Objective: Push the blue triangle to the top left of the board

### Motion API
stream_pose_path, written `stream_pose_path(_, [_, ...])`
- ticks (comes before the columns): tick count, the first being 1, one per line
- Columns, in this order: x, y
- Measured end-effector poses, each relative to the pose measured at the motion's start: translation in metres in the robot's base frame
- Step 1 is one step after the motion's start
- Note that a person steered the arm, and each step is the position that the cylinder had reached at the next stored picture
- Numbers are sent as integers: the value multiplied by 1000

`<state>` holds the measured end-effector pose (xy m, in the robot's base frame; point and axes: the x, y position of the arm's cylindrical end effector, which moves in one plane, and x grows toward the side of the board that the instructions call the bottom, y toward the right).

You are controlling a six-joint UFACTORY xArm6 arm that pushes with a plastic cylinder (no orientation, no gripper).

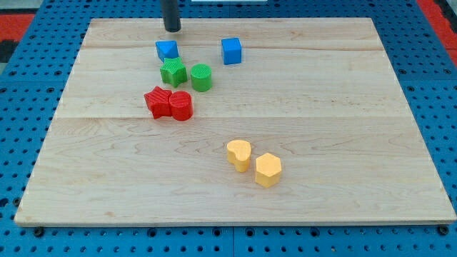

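The arm carries no pincer, only a dark rod whose tip (172, 30) rests on the wooden board (343, 143) near the view's top edge. The blue triangle (167, 49) lies just below the tip, near but apart. A green star-shaped block (173, 72) touches the triangle's lower side.
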<state>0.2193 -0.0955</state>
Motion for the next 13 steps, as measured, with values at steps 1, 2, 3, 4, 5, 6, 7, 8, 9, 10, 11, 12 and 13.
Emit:
stream_pose_path(1, [48, 50])
stream_pose_path(2, [67, 9])
stream_pose_path(3, [75, -15])
stream_pose_path(4, [82, -69])
stream_pose_path(5, [74, -83])
stream_pose_path(6, [114, -76])
stream_pose_path(7, [101, -85])
stream_pose_path(8, [57, -86])
stream_pose_path(9, [74, -79])
stream_pose_path(10, [94, -96])
stream_pose_path(11, [81, -129])
stream_pose_path(12, [48, -114])
stream_pose_path(13, [7, -117])
